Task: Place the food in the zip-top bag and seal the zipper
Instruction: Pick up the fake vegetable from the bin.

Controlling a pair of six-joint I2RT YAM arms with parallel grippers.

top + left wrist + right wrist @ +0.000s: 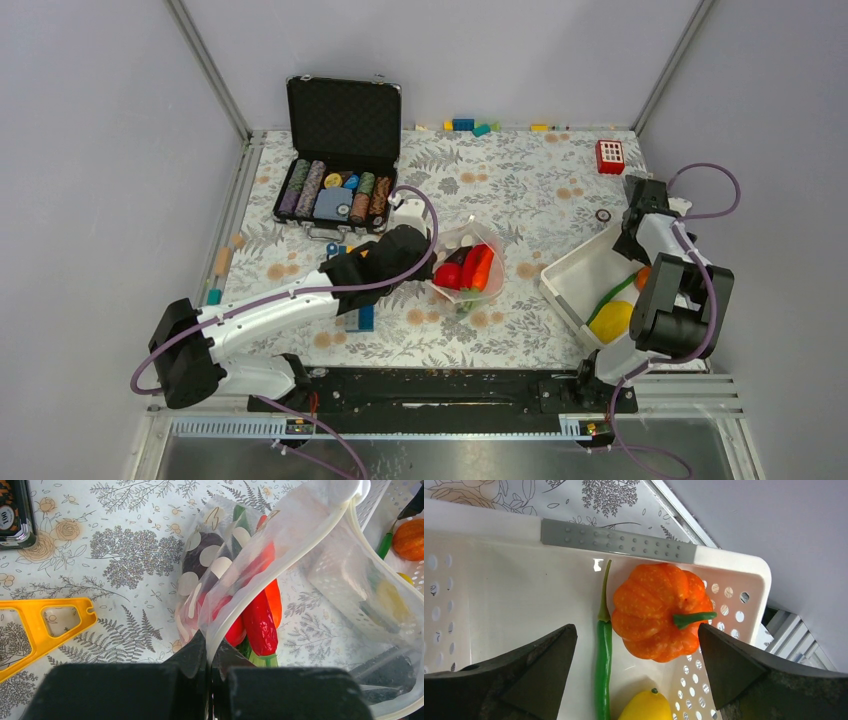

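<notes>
Two arms are splitting the work: your left jaws are clamping the rim of the bag [300, 515], holding its mouth open above the counter [520, 170] for loading, while your right jaws are hanging wide apart over the pumpkin [656, 612] in the basket [499, 580].

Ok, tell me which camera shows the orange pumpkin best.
The right wrist view: the orange pumpkin sits whole in the middle, ribs and green stem sharp, in the white basket. The left wrist view catches only part of it at its right edge. The top external view shows just an orange sliver beside the right arm.
</notes>
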